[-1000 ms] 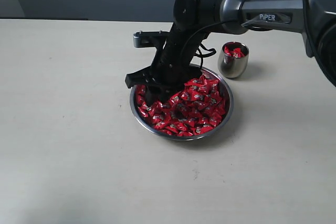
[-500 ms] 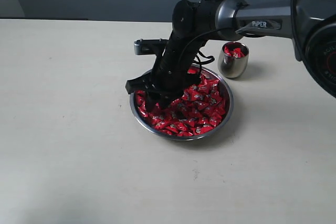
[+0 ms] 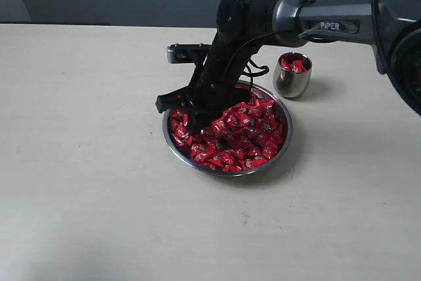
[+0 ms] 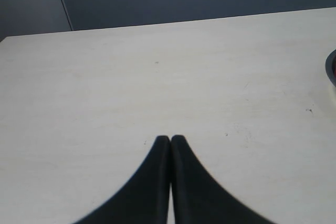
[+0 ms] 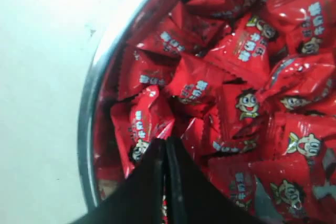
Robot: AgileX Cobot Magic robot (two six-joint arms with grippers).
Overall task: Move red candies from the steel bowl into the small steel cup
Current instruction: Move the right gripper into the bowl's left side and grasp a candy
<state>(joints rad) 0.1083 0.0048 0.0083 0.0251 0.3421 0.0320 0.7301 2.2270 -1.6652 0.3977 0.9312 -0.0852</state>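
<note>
**Right gripper closed among the candies at the bowl's rim**

The red candies (image 3: 240, 137) fill the steel bowl (image 3: 227, 171), which sits near the middle of a pale table (image 3: 85, 176). Wide bare tabletop lies to the left of the bowl and in front of it. The table's far edge meets a dark wall. The small steel cup (image 3: 293, 81) stands upright just beside the bowl's far right rim, with a few red candies inside.

The right gripper (image 3: 191, 123) reaches down into the left part of the bowl, close to its rim. In the right wrist view its 2 fingers (image 5: 176, 182) are pressed together, the tips touching the heaped candies; whether a wrapper is pinched between them cannot be told.

The left gripper (image 4: 170, 140) hangs over bare table, its 2 fingers also pressed together and holding nothing.
</note>
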